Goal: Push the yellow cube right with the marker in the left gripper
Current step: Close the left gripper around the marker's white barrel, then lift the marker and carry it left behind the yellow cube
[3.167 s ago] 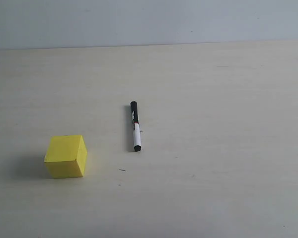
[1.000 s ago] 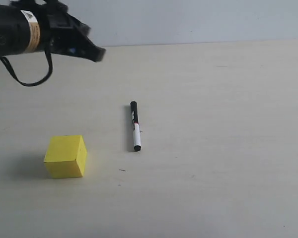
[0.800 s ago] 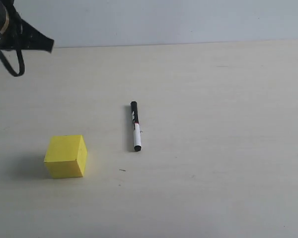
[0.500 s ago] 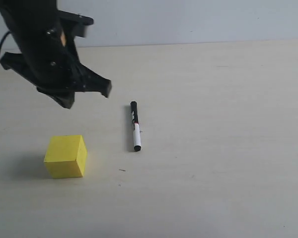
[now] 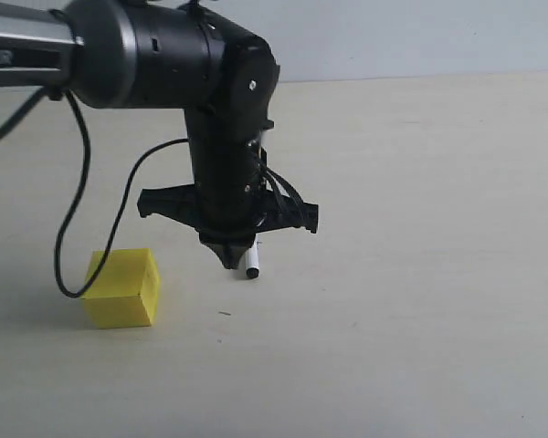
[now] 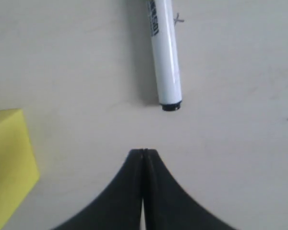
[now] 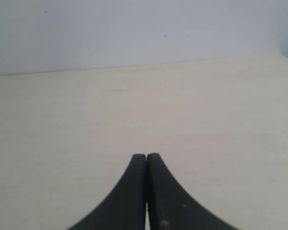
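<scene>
The left end effector (image 5: 228, 258) hangs low over the tabletop (image 5: 420, 274) with its two fingers pressed together and nothing gripped between them. Its tip points down just beside the white end of the marker (image 5: 252, 265), on the side toward the yellow cube (image 5: 121, 287). The marker lies flat on the tabletop. In the exterior view the dark body of the arm hides its upper half, so only the white end with the black tip shows there. The left wrist view shows the white barrel clearly, apart from the closed fingertips. The yellow cube stands on the tabletop to the left of the end effector in the exterior view, near it but not touching, and apart from the marker. Between cube and marker stands the end effector itself. A black cable (image 5: 71, 228) loops down from the arm and passes the cube's upper left corner; whether it touches the cube I cannot tell. The right end effector (image 7: 146, 156) is also closed, with nothing in it, and faces across the tabletop toward a pale wall (image 7: 134, 28).
</scene>
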